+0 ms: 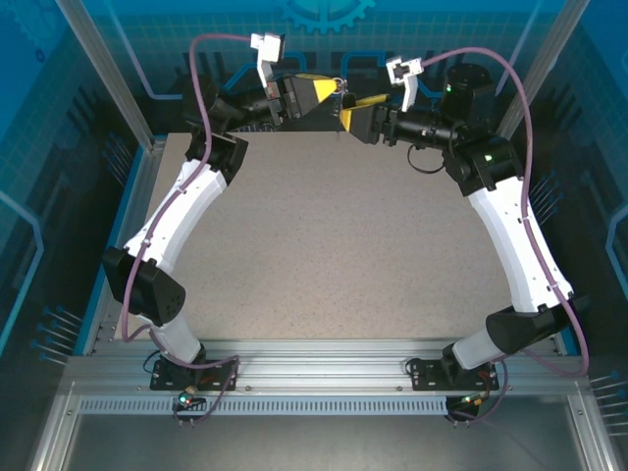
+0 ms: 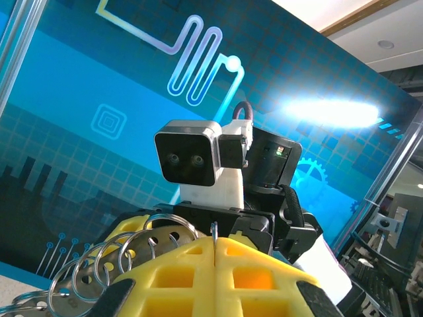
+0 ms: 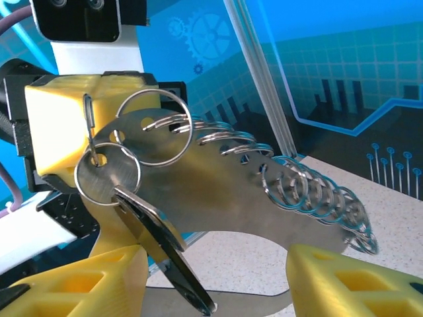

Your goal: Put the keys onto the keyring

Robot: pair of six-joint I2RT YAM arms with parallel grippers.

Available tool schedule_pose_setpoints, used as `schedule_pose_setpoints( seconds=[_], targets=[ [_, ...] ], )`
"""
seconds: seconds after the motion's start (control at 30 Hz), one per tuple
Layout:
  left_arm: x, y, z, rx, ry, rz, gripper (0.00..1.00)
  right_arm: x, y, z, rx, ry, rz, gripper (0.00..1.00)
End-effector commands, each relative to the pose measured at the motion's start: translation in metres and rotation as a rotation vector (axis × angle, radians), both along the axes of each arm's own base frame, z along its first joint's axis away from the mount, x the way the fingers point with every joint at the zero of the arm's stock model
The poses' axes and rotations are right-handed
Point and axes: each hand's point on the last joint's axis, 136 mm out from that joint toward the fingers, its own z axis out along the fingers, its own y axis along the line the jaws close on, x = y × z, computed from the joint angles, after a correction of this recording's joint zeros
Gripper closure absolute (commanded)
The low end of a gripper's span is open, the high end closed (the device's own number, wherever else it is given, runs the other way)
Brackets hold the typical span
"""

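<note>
At the far edge, above the counter point(image 1: 324, 255), the left gripper point(image 2: 215, 251) is clamped on the keyring point(image 3: 88, 125)'s thin wire. The key point(image 3: 168, 261) dangles between the right gripper point(image 3: 215, 284)'s parted fingers, ungripped. It looks light, stiff, slippery and free-swinging, so pinch its flat faces.

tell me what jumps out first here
At the far edge of the table, left hand and right hand meet nearly tip to tip. The shut left hand holds up a curved metal plate lined with split rings, a key dangling between the open right hand's fingers.
</note>
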Motion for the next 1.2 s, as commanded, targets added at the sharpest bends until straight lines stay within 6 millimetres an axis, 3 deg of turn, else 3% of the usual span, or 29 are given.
schedule_pose_setpoints(
  seconds=[0.0, 0.2, 0.63, 0.87, 1.0, 1.17],
  targets=[
    [-0.020, 0.003, 0.016, -0.002, -0.061, -0.042, 1.00, -0.001, -0.011, 0.012, -0.034, -0.069, -0.064, 0.40],
    [-0.021, 0.003, 0.016, -0.001, -0.059, -0.043, 1.00, 0.000, -0.018, 0.006, -0.077, -0.074, -0.105, 0.39],
    [-0.021, 0.002, 0.015, 0.007, -0.056, -0.054, 1.00, -0.016, 0.007, 0.021, -0.034, -0.121, 0.080, 0.35],
    [-0.019, 0.000, 0.015, 0.002, -0.047, -0.080, 1.00, -0.010, 0.015, 0.019, -0.053, -0.120, 0.100, 0.36],
    [-0.019, 0.000, 0.016, -0.003, -0.048, -0.085, 1.00, -0.010, 0.016, 0.015, -0.057, -0.113, 0.114, 0.42],
    [-0.018, -0.001, 0.017, -0.004, -0.050, -0.085, 1.00, -0.013, 0.015, 0.012, -0.048, -0.103, 0.131, 0.55]
  ],
)
